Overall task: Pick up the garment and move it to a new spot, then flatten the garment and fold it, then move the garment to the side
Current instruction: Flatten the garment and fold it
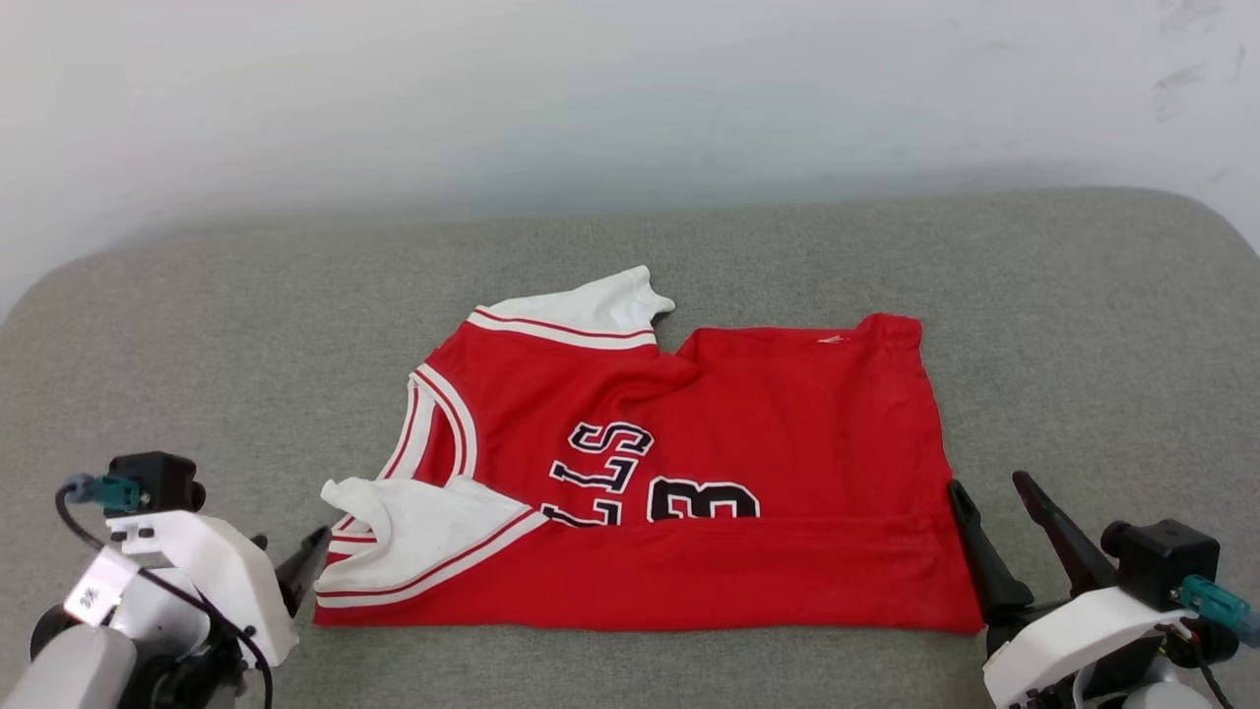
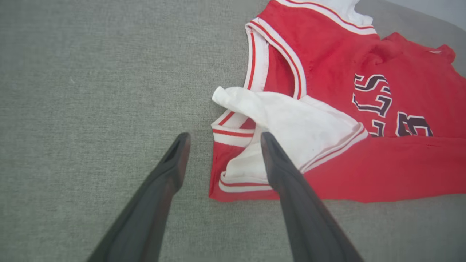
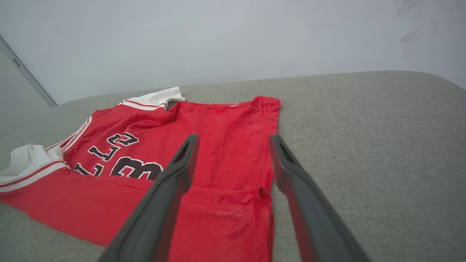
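Note:
The red jersey garment (image 1: 738, 433) lies flat on the grey cushion, its near long edge folded up over the black lettering and number. One white sleeve points to the far side, the other is folded over the near left corner (image 2: 291, 127). My left gripper (image 1: 305, 561) stands open just left of that corner, with nothing between its fingers (image 2: 222, 140). My right gripper (image 1: 994, 492) is open at the garment's right edge (image 3: 233, 145), holding nothing.
The grey fabric surface (image 1: 1083, 325) spreads wide on every side of the garment, with rounded corners at the far left and far right. A pale wall (image 1: 630, 89) rises behind it.

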Available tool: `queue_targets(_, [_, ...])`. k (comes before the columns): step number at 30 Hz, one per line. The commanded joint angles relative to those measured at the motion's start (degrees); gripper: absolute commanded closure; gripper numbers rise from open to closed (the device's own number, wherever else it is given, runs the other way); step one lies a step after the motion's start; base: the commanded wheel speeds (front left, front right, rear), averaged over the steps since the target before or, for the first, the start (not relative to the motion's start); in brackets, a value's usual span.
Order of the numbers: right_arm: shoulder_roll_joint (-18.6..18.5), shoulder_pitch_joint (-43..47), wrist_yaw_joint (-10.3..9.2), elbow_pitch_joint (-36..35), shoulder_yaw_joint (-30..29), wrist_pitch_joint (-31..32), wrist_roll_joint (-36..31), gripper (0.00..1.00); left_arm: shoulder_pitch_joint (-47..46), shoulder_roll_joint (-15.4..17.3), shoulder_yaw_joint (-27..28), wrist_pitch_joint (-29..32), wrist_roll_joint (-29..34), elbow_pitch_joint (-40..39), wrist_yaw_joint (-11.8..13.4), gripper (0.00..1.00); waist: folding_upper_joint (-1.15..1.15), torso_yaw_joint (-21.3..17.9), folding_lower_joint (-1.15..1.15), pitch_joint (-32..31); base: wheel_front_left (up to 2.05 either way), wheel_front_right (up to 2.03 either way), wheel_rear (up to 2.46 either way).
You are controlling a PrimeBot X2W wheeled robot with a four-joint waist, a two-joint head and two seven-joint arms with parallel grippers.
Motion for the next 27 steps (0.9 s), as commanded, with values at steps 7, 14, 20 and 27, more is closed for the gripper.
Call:
queue_targets(7, [1.4,-0.2,-0.04,-4.0,-1.1,1.4,-0.9,0.0,0.1,3.8,-1.0,14.5,-3.9,-6.3,4.1,0.0,0.0,-1.4,0.01,4.5,0.0,0.0,0.0])
queue_targets(14, [1.9,-2.0,-0.04,-4.1,-1.6,1.3,-0.4,0.0,-1.6,2.5,-2.3,16.8,-4.0,-4.8,5.6,0.0,0.0,-2.8,0.01,8.9,0.0,0.0,0.0])
queue_targets(20, [1.9,-2.8,-0.04,-2.7,-2.6,1.4,0.7,0.0,-1.8,-1.0,-5.4,18.9,-5.0,-1.8,4.9,0.48,0.0,-3.6,0.01,10.2,0.0,0.0,0.0])
queue_targets(27, [-0.6,-3.8,-0.04,-1.3,-3.9,5.0,4.8,0.0,-2.2,-2.0,-5.8,17.5,-5.4,-1.2,3.3,1.0,0.0,-3.2,0.01,9.8,0.0,0.0,0.0])
